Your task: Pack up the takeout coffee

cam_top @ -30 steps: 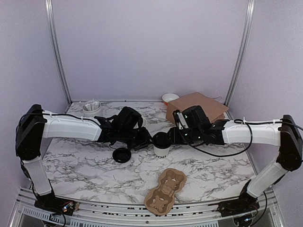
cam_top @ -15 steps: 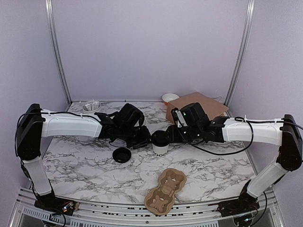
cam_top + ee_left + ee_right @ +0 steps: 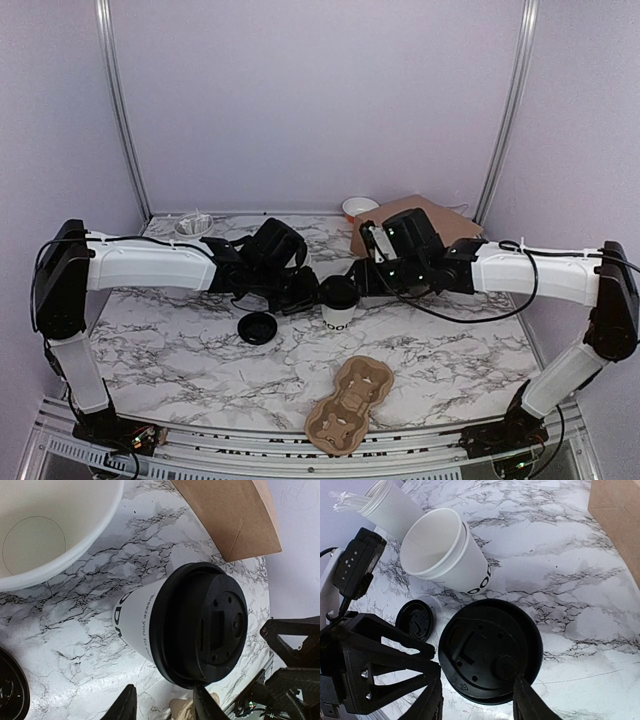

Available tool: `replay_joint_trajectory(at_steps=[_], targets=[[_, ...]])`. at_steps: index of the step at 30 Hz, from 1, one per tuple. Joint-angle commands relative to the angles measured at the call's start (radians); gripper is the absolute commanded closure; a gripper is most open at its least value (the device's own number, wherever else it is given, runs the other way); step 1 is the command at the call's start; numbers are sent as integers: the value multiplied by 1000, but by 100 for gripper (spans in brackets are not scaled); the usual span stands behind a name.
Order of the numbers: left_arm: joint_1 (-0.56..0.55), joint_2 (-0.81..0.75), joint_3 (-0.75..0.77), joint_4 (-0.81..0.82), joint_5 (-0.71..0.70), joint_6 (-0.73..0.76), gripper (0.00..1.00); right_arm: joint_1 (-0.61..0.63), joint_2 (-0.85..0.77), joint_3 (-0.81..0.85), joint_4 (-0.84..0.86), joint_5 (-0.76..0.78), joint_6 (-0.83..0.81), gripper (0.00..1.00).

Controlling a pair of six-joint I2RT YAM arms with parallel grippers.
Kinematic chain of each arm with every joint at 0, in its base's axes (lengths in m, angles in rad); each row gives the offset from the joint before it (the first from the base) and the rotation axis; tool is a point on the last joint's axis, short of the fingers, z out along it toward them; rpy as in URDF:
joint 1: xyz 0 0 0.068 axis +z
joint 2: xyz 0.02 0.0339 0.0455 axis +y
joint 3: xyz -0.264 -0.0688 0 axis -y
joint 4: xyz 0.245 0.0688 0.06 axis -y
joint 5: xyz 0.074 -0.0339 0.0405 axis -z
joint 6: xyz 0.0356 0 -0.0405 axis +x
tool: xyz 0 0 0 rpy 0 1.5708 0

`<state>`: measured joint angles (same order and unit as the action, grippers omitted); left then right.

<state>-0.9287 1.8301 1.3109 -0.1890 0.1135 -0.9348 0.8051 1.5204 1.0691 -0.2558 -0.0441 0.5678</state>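
far left at the back, the white canister of sticks (image 3: pixel 193 226) stands by the wall, and the left arm (image 3: pixel 150 268) stretches in across the marble table (image 3: pixel 450 350). just in front of its wrist a loose black lid (image 3: pixel 259 327) lies flat on the marble, touching nothing. behind that wrist is a nested stack of empty white cups (image 3: pixel 445 550), mouth open to the cameras. now the left gripper (image 3: pixel 162 704): its fingers (image 3: pixel 126 705) are partly spread at the cup's left side, one tip meeting the lid's edge, but whether they really clamp the cup wall i cannot tell. dead centre stands the takeout coffee (image 3: pixel 338 310), upright on the marble with its black lettering turned to the near edge and its own fitted lid (image 3: pixel 205 630) seated on top. it stands between the two grippers, and behind the brown pulp cup carrier (image 3: pixel 350 403), which lies near the front edge, well apart from it. on to the right gripper (image 3: pixel 479 700), reaching in from the right above the cup: its fingertips (image 3: pixel 526 700) are both at one side of the fitted lid, and whether they pinch it or stand just clear i cannot tell. behind the right arm (image 3: pixel 540 275), a small white bowl (image 3: pixel 358 207) is at the back wall, just beside the brown paper bag (image 3: pixel 425 222) lying in the back right corner.
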Motion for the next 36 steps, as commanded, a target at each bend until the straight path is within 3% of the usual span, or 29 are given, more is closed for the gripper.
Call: replay_joint_trajectory(at_steps=[1,10,21,36], targets=[[-13,-32,8,-27,1,10,60,-85,-9,33,5,-101,-96,54],[-26,-27,4,-27,-4,1,60,-128,122,153,23,-252,-184,50],[-15,-95,-55,-25,-43,-1,60,-129,243,252,33,-282,-204,47],[-7,-132,-76,-24,-56,4,60,-124,172,163,46,-287,-150,46]])
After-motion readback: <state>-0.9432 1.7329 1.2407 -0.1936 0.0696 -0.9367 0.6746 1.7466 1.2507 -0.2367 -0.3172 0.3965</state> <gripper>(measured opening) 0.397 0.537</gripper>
